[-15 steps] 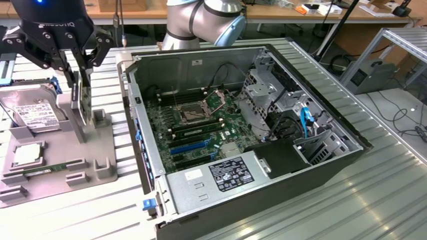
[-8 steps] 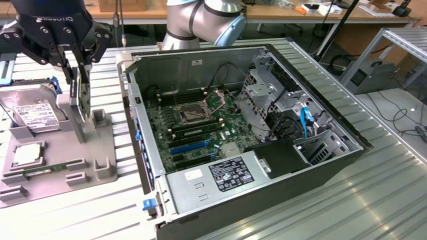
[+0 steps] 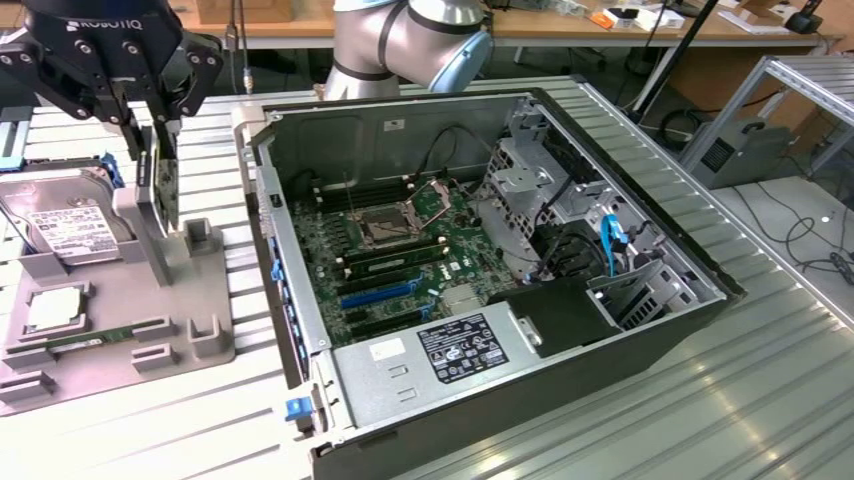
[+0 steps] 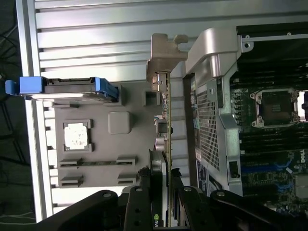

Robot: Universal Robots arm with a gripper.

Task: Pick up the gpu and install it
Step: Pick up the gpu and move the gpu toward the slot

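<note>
The gpu (image 3: 168, 190) is a thin dark card held upright and seen edge-on, above the side of the grey tray (image 3: 200, 330) nearest the computer case. My gripper (image 3: 152, 140) is shut on it from above, one finger on each flat face. In the wrist view the gpu (image 4: 167, 120) runs away from my gripper (image 4: 161, 177), and its silver bracket (image 4: 164, 50) is at the far end. Both black fingers (image 4: 144, 192) press against the card's near end. Whether the card's lower edge still touches the tray I cannot tell.
The open computer case (image 3: 641, 200) lies beside the tray, with its motherboard (image 3: 387, 250) and blue slots (image 3: 380, 295) exposed. On the tray are a silver hard drive (image 3: 60, 225) with blue rails, a square processor chip (image 3: 54, 308) and a green memory stick (image 3: 87, 343). A slatted metal table (image 3: 747, 400) carries everything.
</note>
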